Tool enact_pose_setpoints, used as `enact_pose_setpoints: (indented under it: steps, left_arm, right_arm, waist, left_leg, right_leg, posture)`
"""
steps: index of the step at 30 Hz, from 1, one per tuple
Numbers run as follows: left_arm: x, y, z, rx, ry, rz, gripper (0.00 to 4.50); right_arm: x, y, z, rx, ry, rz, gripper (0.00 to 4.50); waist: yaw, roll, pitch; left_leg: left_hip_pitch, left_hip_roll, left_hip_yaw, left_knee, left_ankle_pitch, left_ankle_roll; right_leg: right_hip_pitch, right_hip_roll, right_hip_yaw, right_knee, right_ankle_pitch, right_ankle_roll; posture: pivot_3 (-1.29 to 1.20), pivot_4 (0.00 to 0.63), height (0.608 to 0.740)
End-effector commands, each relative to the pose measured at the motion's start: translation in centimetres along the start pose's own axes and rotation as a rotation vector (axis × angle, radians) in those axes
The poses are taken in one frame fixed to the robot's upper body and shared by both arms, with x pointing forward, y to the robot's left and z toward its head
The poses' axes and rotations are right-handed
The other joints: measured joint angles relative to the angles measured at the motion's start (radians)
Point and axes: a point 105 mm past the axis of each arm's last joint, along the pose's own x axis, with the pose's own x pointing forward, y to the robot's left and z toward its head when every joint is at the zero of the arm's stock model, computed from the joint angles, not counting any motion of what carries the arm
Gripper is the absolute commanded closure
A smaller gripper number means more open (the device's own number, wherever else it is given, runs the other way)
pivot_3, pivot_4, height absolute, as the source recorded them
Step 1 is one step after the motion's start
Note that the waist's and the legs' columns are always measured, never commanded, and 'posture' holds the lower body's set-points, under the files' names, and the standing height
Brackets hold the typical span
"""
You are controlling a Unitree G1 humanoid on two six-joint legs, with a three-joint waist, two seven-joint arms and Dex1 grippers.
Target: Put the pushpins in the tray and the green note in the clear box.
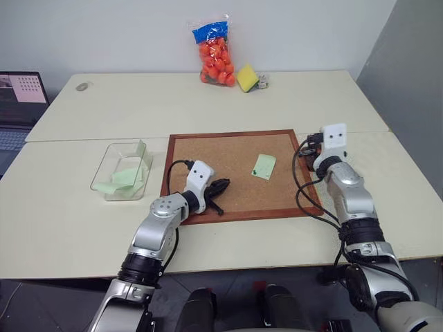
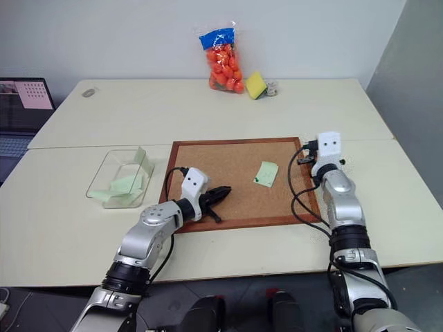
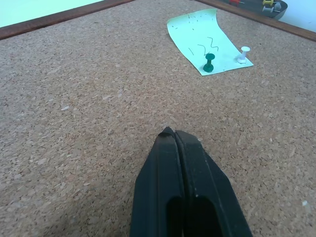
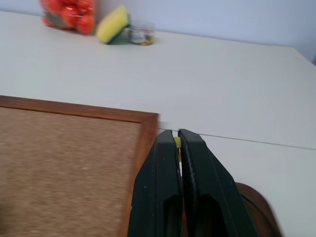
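**Yellow pin carried off the corkboard**

On the desk's left, the clear box (image 1: 123, 171) holds green slips. Left gripper (image 3: 170, 134) rests closed and empty on the corkboard (image 1: 208, 155), where the green note (image 1: 264, 166) lies pinned. Right gripper (image 4: 177, 136) pinches a yellow pushpin (image 4: 177, 142) above the tray (image 4: 256, 207), likely for release.

Green note (image 3: 207, 43) pinned flat on corkboard (image 3: 98, 98)

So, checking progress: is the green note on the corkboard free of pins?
No, a green pushpin and a white pushpin stand in the green note.
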Motion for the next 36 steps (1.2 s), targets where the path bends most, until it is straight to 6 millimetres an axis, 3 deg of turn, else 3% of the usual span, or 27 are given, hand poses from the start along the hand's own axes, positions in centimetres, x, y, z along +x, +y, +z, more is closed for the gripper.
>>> enact_pose_setpoints:
  steps: [1,8,29,36]
  left_arm:
    - [0.2,-0.7,-2.6,-0.04,0.093,-0.01,4.5]
    - [0.2,-0.5,-2.5,-0.035,0.093,-0.008,4.5]
    - [0.3,-0.6,-2.5,-0.029,0.089,-0.008,4.5]
    - [0.3,-0.5,-2.5,-0.028,0.088,-0.004,4.5]
  right_arm:
    - [0.1,-1.6,0.7,0.003,0.0,-0.062,4.44]
    - [0.1,-2.0,-0.3,0.036,0.043,-0.085,4.44]
    - [-0.1,-2.2,-1.0,0.04,0.074,-0.091,0.19]
    - [0.0,-2.5,-1.1,0.013,0.093,-0.113,0.03]
  waist:
    - [0.0,0.0,0.0]
    - [0.0,0.0,0.0]
    - [0.0,0.0,0.0]
    - [0.0,0.0,0.0]
  left_leg:
    - [0.0,0.0,0.0,0.0,0.0,0.0]
    - [0.0,0.0,0.0,0.0,0.0,0.0]
    - [0.0,0.0,0.0,0.0,0.0,0.0]
    - [0.0,0.0,0.0,0.0,0.0,0.0]
  right_leg:
    - [0.0,0.0,0.0,0.0,0.0,0.0]
    - [0.0,0.0,0.0,0.0,0.0,0.0]
    - [0.0,0.0,0.0,0.0,0.0,0.001]
    - [0.0,0.0,0.0,0.0,-0.001,0.001]
  posture:
    - [0.0,0.15,0.74]
    - [0.0,0.15,0.74]
    - [0.0,0.15,0.74]
    - [0.0,0.15,0.74]
